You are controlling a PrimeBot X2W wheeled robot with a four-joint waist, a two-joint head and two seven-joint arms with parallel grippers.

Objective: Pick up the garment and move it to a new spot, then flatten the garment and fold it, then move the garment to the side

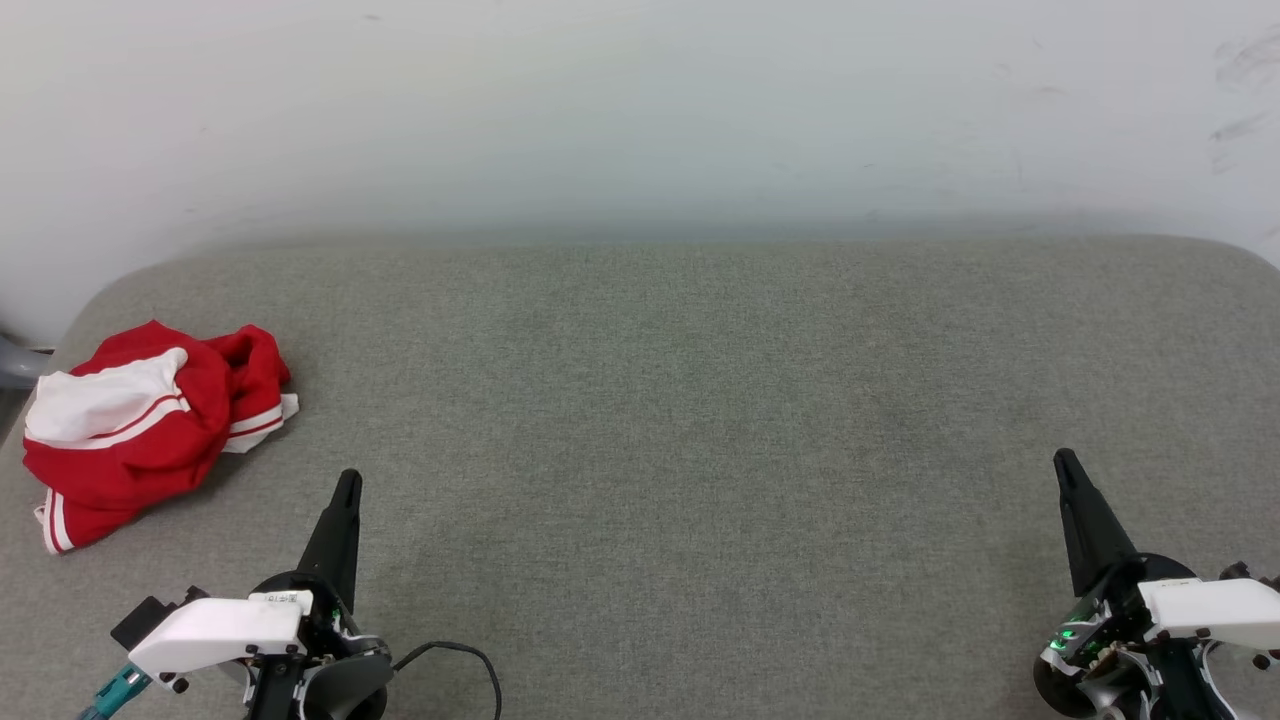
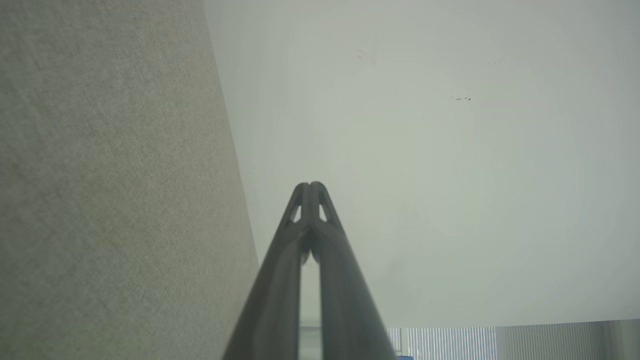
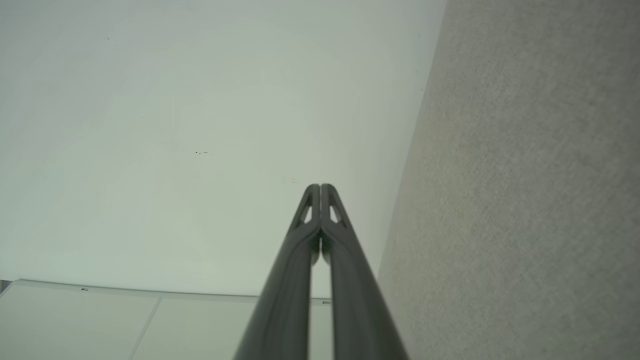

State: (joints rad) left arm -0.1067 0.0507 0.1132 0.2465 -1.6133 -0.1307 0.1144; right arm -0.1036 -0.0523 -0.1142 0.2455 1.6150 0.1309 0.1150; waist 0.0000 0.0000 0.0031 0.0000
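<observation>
Crumpled garment (image 1: 140,430) lies diagonally (near-left to far-right); left end effector (image 1: 348,480) and right end effector (image 1: 1063,460) each shut.

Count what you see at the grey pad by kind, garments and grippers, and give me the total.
Garments: 1, the crumpled red and white garment at the pad's left.
Grippers: 2, the left gripper and the right gripper, both shut and holding nothing.
Total: 3

A grey, coarse-woven fabric surface (image 1: 700,420) with rounded far corners carried a crumpled red garment (image 1: 150,440) with white, red-striped trim near its left edge.
</observation>
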